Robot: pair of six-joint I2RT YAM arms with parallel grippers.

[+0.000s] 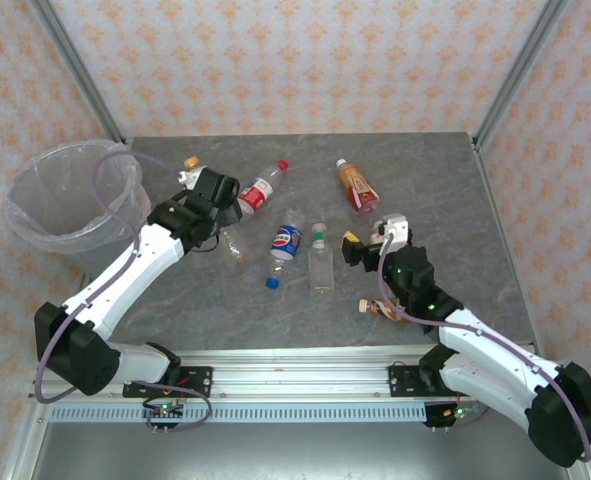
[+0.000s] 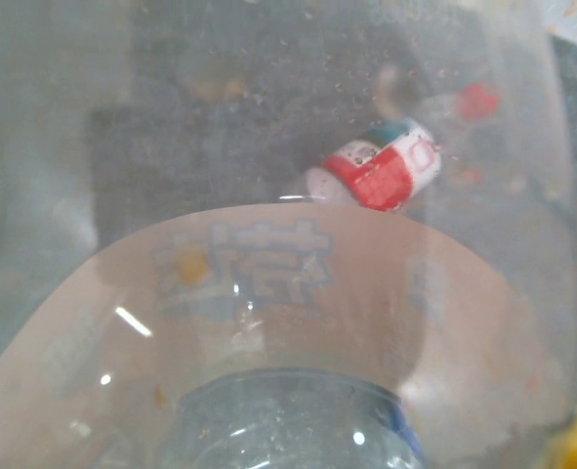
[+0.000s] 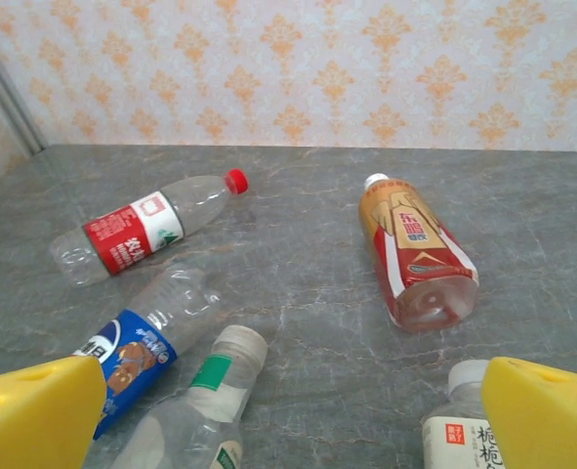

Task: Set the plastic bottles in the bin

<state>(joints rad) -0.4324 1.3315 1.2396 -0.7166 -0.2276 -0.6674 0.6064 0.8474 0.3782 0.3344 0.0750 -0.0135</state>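
Your left hand (image 1: 215,190) looks closed on a pale-labelled bottle (image 2: 268,293) that crowds its wrist camera. It is probably held high to clear the rim of the bin (image 1: 55,225), which stands right against the far-left corner of the counter (image 1: 435,200) with no room between. Your right hand (image 3: 288,420) hangs wide open and empty near the green-capped bottle (image 1: 320,265), fingers spread to straddle whichever you pick. Watch the frame post (image 1: 75,70) behind the bin; the red-labelled bottle (image 1: 259,190), blue-labelled bottle (image 1: 286,243) and orange bottle (image 1: 358,187) lie mid-counter, away from every edge.
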